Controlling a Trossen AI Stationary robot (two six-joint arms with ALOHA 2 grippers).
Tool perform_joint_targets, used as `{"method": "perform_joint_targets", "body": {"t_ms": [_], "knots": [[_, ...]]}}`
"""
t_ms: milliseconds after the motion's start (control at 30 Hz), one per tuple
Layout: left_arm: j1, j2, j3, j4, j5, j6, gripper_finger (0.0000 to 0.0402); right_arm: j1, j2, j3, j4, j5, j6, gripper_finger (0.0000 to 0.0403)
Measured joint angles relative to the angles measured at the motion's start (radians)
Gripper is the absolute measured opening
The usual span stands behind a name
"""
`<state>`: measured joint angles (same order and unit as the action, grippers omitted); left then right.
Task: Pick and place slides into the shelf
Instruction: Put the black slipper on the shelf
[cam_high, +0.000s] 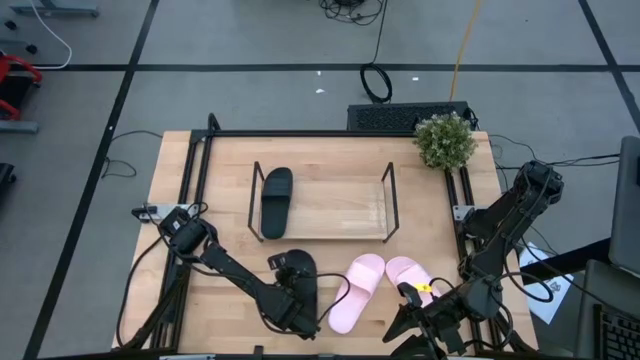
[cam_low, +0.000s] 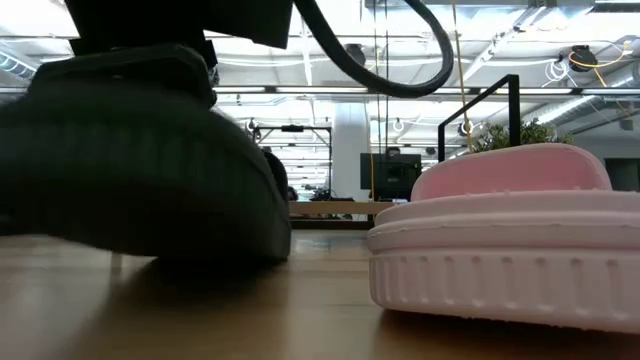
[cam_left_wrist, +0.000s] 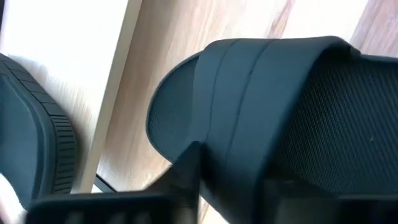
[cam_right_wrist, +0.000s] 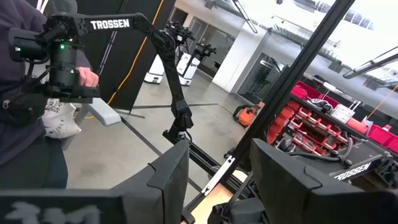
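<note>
One black slide (cam_high: 276, 200) lies in the left end of the wire shelf (cam_high: 389, 202), sole down. A second black slide (cam_high: 300, 283) is held a little above the table in front of the shelf, filling the left of the low view (cam_low: 140, 160). My left gripper (cam_high: 297, 308) sits at it, shut on its strap. Two pale pink slides (cam_high: 357, 291) (cam_high: 409, 276) lie side by side to its right; the nearer one shows close up (cam_low: 510, 240). My right gripper (cam_right_wrist: 217, 186) waits open above the table's near right corner (cam_high: 418, 325), pointing out into the room. My left gripper has the black slide's wide strap (cam_left_wrist: 249, 143) between its fingers, coming slanting down from the table's near left. One finger (cam_left_wrist: 188, 167) stands at the strap's toe-side edge; the other merges with the black strap. The slide is tilted, with its sole off the table.
A potted plant (cam_high: 445, 140) stands at the far right corner, with a keyboard (cam_high: 405, 116) behind the far edge. Most of the shelf, right of the black slide, is bare wood. A person (cam_right_wrist: 28, 124) holding a hand-held device stands in the room beyond the table.
</note>
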<state>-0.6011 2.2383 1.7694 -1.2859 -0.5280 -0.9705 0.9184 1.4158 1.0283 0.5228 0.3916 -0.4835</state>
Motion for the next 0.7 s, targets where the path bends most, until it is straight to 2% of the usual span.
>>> {"method": "perform_joint_targets", "body": {"t_ms": [100, 267, 367, 567, 700], "knots": [[-0.008, 0.0, 0.024, -0.006, 0.016, 0.03, 0.0013, 0.0, 0.0, 0.0, 0.0, 0.0, 0.0, 0.0164], [-0.036, 0.0, 0.143, -0.066, 0.042, 0.014, 0.0006, 0.0, 0.0, 0.0, 0.0, 0.0, 0.0, 0.0164], [-0.056, 0.0, 0.247, -0.139, 0.016, -0.011, 0.0004, 0.0, 0.0, 0.0, 0.0, 0.0, 0.0, 0.0164], [-0.082, -0.001, 0.439, -0.289, -0.215, -0.06, 0.0002, 0.0, 0.0, 0.0, 0.003, 0.0, 0.0, 0.0164], [-0.054, -0.011, 0.48, -0.281, -0.369, 0.05, 0.0002, 0.0, 0.0, 0.0, 0.014, 0.0, 0.0, 0.0164]]}}
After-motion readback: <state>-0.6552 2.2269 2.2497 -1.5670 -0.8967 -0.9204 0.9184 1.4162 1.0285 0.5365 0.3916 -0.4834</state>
